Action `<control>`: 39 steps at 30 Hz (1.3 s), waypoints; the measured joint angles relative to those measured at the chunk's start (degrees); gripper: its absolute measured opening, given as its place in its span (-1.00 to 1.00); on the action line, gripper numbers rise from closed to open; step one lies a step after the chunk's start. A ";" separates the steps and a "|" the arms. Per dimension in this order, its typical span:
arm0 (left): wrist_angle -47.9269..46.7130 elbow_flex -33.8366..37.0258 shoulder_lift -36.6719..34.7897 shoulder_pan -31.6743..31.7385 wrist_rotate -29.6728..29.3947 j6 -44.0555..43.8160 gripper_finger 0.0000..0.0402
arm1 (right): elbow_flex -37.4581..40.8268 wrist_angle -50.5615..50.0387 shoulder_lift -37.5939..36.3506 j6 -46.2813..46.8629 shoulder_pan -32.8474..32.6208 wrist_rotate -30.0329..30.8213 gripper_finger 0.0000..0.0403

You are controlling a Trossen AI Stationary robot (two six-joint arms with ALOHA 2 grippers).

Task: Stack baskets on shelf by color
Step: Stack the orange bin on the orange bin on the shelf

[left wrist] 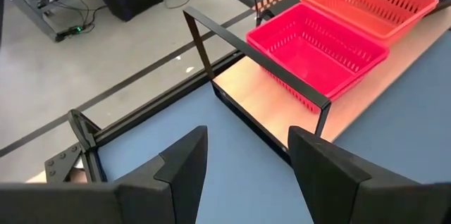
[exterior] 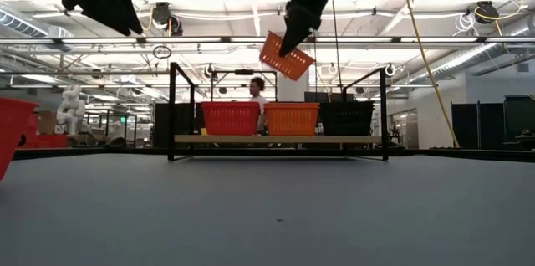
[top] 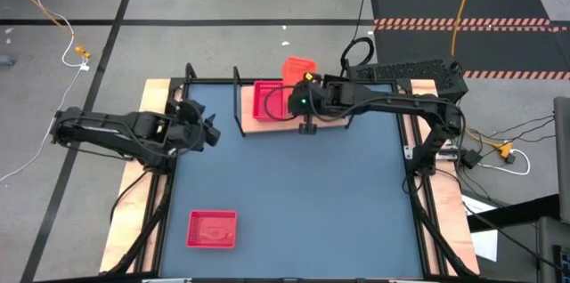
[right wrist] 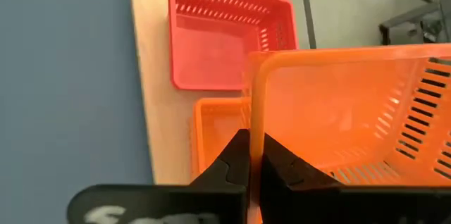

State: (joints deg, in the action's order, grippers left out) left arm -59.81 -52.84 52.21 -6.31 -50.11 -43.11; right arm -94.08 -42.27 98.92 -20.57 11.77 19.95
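Blue-grey tabletop (top: 294, 194) carries one pinkish-red basket (top: 212, 230) near its front left corner. At the left edge the left hand (top: 212, 132) hovers, fingers half open. Above the shelf (top: 267, 126) at the far edge, the right hand (exterior: 288, 47) grips a tilted orange basket (exterior: 287, 57) over the stacks.

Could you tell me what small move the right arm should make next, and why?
Probably lower the tilted orange basket, held by its rim in the right claw, onto the orange basket on the shelf. It hangs just above that one, and the colours match.
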 joint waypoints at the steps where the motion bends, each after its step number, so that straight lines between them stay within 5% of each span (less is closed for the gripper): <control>1: 0.04 0.00 0.27 0.00 0.00 0.11 0.00 | 0.81 1.34 -0.05 -0.98 0.49 -0.67 -1.00; 8: 0.31 0.00 2.24 0.00 -0.03 0.61 0.00 | 4.80 5.98 -0.07 -2.65 3.62 -7.94 -1.00; 22: 0.35 0.00 2.66 0.00 -0.72 0.74 0.00 | 9.90 6.67 0.00 -2.12 6.18 -7.95 -0.98; 39: 0.33 0.00 2.66 0.00 -1.44 0.30 0.00 | 10.03 9.06 0.00 -5.38 6.14 -3.55 -0.42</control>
State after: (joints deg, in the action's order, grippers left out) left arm -59.48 -52.84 54.87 -6.31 -51.55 -42.81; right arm -84.05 -33.21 98.91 -25.95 17.91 16.40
